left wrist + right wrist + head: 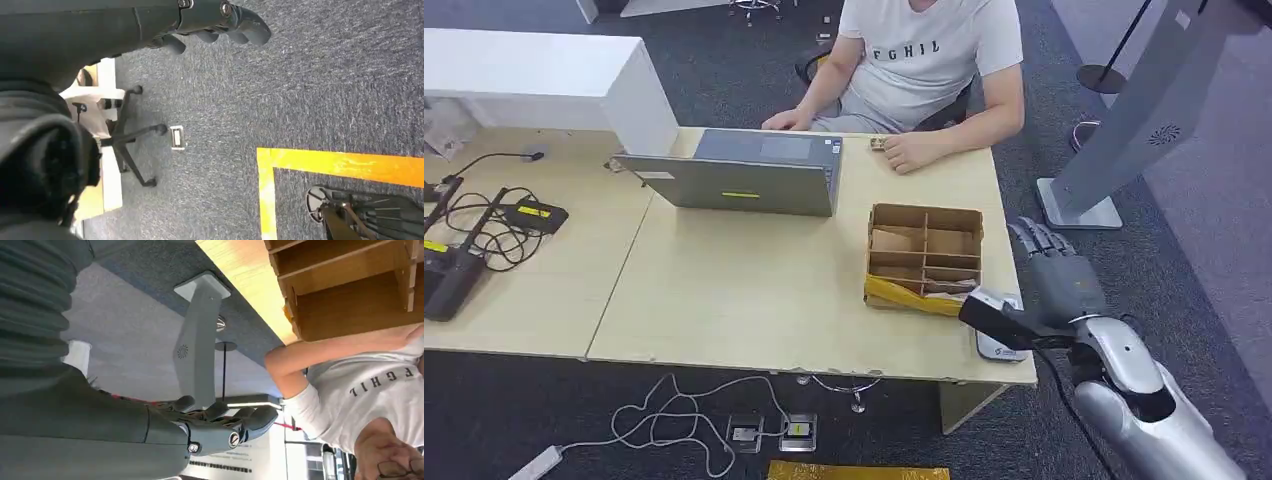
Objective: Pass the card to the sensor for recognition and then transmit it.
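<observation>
1. The robot's right hand (1054,272) hangs off the right edge of the wooden table (724,300), just past the cardboard divider box (924,255). Its fingers are stretched out and slightly apart, with nothing in them.
2. In the right wrist view the same hand (220,427) shows its fingers extended side by side in open air, with a grey stand (197,340) on the carpet beyond them.
3. A small white-and-blue device or card (996,340) lies flat at the table's near right corner, partly hidden under the robot's dark wrist. I cannot tell whether it is the card or the sensor.
4. The left hand (220,22) hangs down over the grey carpet (325,90). Its fingers are stretched out and hold nothing.
5. A person in a white T-shirt (929,50) sits at the far side of the table, one hand (914,150) resting on the tabletop near a small object.
6. A grey laptop (739,175) stands open to the left of the divider box.
7. Black cables and chargers (484,225) lie at the table's left end.
8. Yellow floor tape (340,165) crosses the carpet in the left wrist view.
</observation>
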